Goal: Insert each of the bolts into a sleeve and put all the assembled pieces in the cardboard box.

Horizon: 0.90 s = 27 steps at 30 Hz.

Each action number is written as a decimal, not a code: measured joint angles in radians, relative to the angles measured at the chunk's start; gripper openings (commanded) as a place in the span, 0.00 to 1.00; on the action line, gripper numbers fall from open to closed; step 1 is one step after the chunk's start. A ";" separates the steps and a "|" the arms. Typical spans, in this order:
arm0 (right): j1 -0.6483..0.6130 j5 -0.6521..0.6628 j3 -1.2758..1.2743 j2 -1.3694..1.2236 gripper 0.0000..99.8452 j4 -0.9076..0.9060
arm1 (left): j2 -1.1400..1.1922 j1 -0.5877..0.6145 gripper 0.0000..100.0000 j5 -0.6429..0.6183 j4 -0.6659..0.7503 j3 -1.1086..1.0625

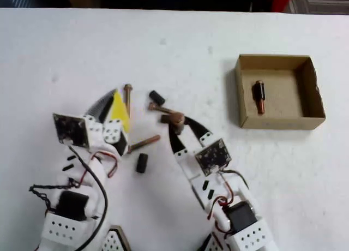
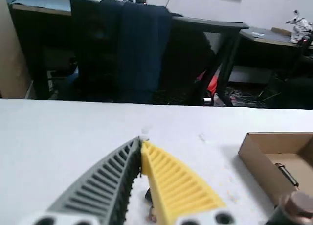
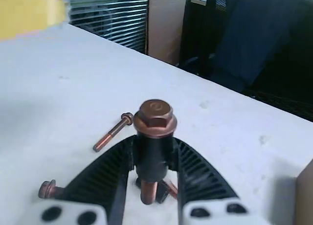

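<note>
The right gripper [image 3: 154, 154], with black ribbed wedge fingers, is clamped on a smooth black sleeve [image 3: 152, 161] carrying a copper hex-flanged bolt [image 3: 155, 118], held upright. The left gripper [image 2: 141, 146] has its grey and yellow ribbed fingers pressed together. Loose bolts [image 1: 144, 143] and loose sleeves [image 1: 142, 162] lie between the arms. Across bare white table [image 1: 218, 38], the cardboard box [image 1: 305, 121] holds one assembled piece [image 1: 258, 96].
</note>
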State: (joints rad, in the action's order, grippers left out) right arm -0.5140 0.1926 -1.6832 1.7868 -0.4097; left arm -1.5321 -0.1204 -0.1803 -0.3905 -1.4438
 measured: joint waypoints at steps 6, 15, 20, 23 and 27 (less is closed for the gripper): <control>0.058 0.000 0.000 0.000 0.02 0.000 | -0.015 0.015 0.02 0.002 -0.106 0.000; 0.183 0.000 0.020 0.000 0.02 0.000 | -0.235 0.015 0.02 0.087 -0.367 -0.041; 0.296 0.000 0.052 0.000 0.02 -0.107 | -0.282 0.017 0.02 0.123 -0.408 -0.094; 0.324 0.000 0.100 0.000 0.02 -0.203 | -0.284 0.017 0.02 0.141 -0.408 -0.121; 0.338 0.000 0.176 0.000 0.02 -0.311 | -0.284 0.017 0.02 0.143 -0.408 -0.170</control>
State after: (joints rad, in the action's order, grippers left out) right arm -0.1765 0.1926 -1.5067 1.7868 -0.7211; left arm -1.8159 -0.1036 -0.0376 -0.7986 -1.6141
